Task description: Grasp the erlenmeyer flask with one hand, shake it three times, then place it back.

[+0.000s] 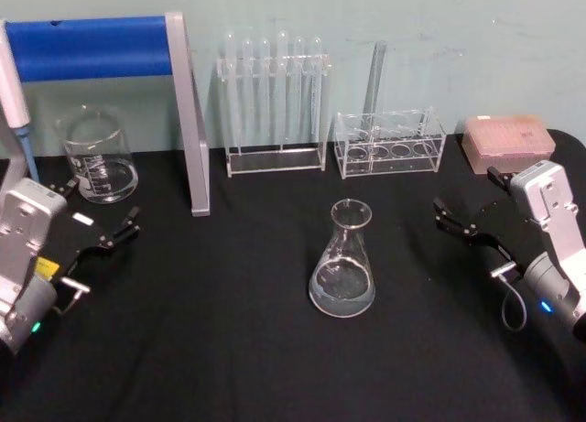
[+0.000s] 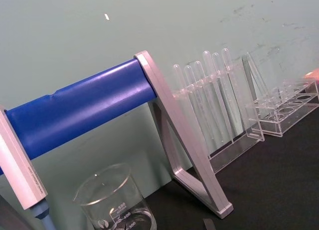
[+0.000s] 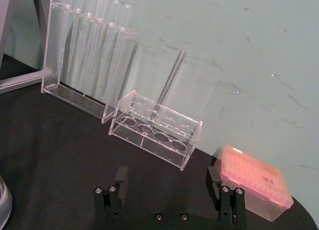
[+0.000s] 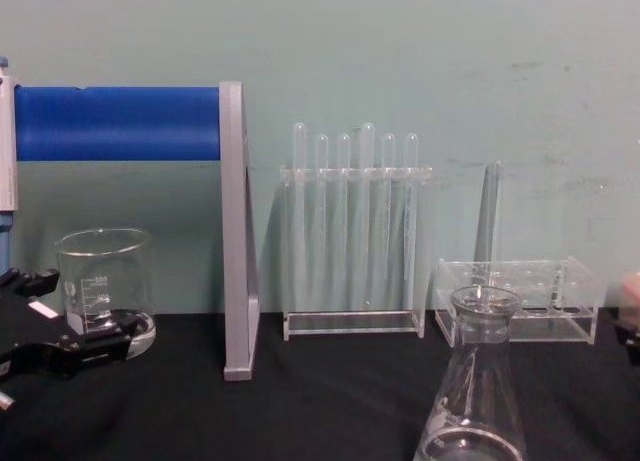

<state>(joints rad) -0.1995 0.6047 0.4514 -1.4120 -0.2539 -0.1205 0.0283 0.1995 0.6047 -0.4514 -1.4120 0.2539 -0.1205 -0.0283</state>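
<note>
Erlenmeyer flask [image 1: 343, 262] stood upright mid-surface, nearer than the racks, nothing touching it. It sat between the two arms, closer to the right one.

Right pincer [image 1: 466, 189] hovered right of the flask, well apart from it, released, with the jaws spread wide. Left pincer [image 1: 103, 200] was at the far-left edge beside the beaker [image 1: 96, 155], also released and holding nothing.

Step, my read: pre-grasp. Approach not started, no shakes done.

Next move likely calls for:
- The right pincer, being the closer one, moves left to the flask.
- Jaws go either side of the narrow neck under the flared rim, since the cone body looked too wide and sloped for a sure hold.
- Close firmly, because glass is slick.
- Lift clear of the black surface [image 1: 229, 349] before shaking, and stay near-side of the tube rack [image 1: 389, 147].
</note>
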